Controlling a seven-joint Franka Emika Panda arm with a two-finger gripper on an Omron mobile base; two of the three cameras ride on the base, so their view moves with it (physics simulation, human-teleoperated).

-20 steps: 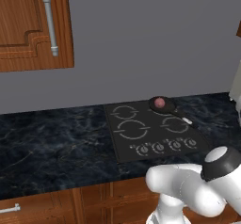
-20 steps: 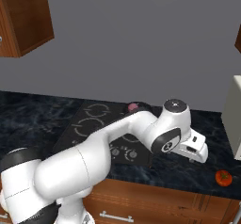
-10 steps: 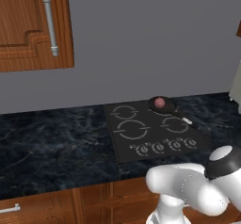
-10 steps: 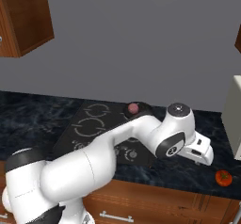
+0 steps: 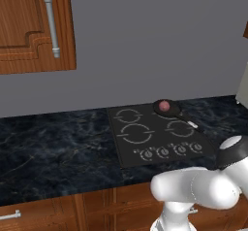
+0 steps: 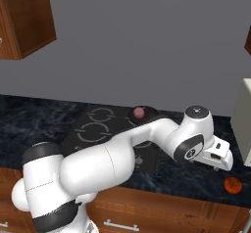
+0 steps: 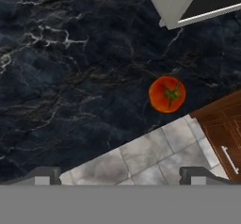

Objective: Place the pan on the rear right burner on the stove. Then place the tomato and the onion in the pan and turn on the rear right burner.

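Observation:
The black pan (image 5: 168, 109) sits on the rear right burner of the stove (image 5: 140, 150), its thin handle pointing toward the front right. The pinkish-purple onion (image 5: 164, 106) lies inside the pan (image 6: 145, 113). The orange-red tomato (image 7: 167, 94) rests on the dark counter close to its front edge, far right of the stove (image 6: 93, 129). My gripper (image 6: 223, 162) hangs above the counter just up and left of the tomato (image 6: 233, 185). In the hand view the gripper (image 7: 120, 176) is open and holds nothing, with the tomato ahead between the line of its fingertips (image 7: 44, 173).
A white appliance (image 6: 242, 122) stands on the counter at the far right; its corner (image 7: 181, 4) lies just beyond the tomato. Four knobs (image 5: 167, 151) line the stove's front. Past the counter edge are floor tiles (image 7: 141, 157) and wooden drawer fronts (image 7: 221, 133).
The arm has swung further right and lower along the counter's front, bringing the open hand closer to the tomato. Pan and onion have not moved.

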